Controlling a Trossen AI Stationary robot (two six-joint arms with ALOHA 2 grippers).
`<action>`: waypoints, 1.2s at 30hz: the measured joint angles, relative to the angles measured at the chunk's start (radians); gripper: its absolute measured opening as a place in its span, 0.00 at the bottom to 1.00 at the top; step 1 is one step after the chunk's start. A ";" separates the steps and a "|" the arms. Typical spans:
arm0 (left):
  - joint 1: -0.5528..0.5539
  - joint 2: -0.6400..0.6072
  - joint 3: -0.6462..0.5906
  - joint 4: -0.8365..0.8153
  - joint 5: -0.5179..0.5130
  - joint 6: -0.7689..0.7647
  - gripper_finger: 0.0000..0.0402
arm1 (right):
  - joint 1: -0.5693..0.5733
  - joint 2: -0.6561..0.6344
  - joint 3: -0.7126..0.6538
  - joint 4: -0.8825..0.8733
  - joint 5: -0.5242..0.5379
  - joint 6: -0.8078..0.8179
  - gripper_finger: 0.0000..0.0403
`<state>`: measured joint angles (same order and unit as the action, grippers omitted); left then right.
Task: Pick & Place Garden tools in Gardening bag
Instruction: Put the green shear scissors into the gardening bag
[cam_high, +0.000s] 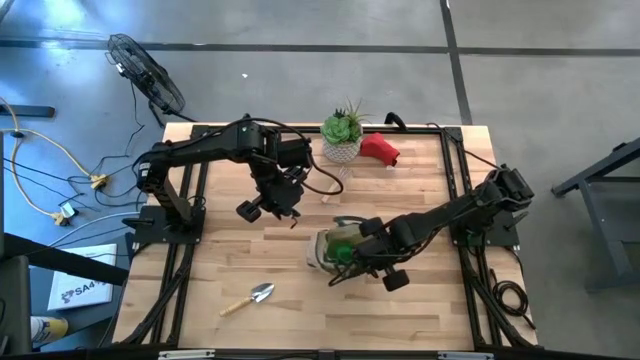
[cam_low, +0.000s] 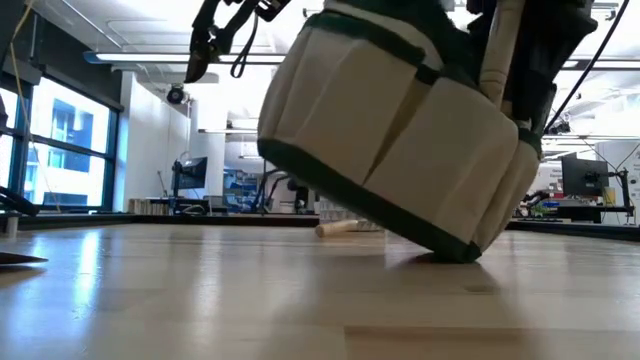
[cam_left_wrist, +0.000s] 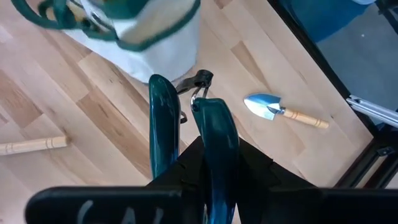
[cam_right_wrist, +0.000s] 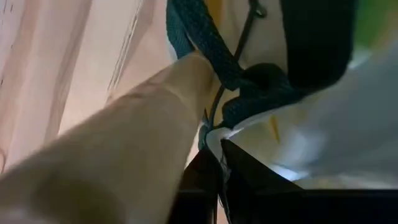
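The gardening bag (cam_high: 333, 250) (cam_high: 345, 255), tan canvas with a dark green rim, sits just right of the table's centre, and in the low view (cam_low: 400, 150) we see it tipped, one edge of its base lifted off the wood. We judge that the tilt comes from our right gripper, which reaches in from three o'clock and is pressed together on the bag's rim by the green strap (cam_right_wrist: 205, 37), likely to steady or open the mouth. Green shows inside the bag, perhaps the spray bottle, though we cannot tell for sure. Our left gripper (cam_high: 290, 200) hangs above the board at about eleven o'clock from the bag, its fingers (cam_left_wrist: 163, 118) pinching the teal-handled pruners (cam_left_wrist: 211, 130), probably carried over for dropping in. A silver trowel (cam_high: 250, 297) lies at seven o'clock from the bag, waiting. A loose wooden handle (cam_left_wrist: 31, 145) lies near the bag. The red soft item (cam_high: 380, 148) rests at the table's far edge beside the potted plant (cam_high: 343, 133), which stays out.
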<state>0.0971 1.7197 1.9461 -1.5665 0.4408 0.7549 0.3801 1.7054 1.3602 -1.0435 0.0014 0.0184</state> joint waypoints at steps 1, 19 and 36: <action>0.000 0.000 0.000 0.003 0.000 0.000 0.11 | 0.000 0.000 0.000 0.001 0.003 -0.006 0.01; 0.000 0.000 -0.017 0.003 0.047 0.004 0.12 | -0.001 0.000 0.108 -0.057 0.087 0.038 0.01; 0.000 0.002 -0.156 0.083 0.070 0.024 0.13 | 0.074 0.000 0.108 -0.100 0.053 0.016 0.01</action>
<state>0.0975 1.7214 1.7901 -1.4835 0.5104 0.7784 0.4538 1.7058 1.4677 -1.1437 0.0541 0.0345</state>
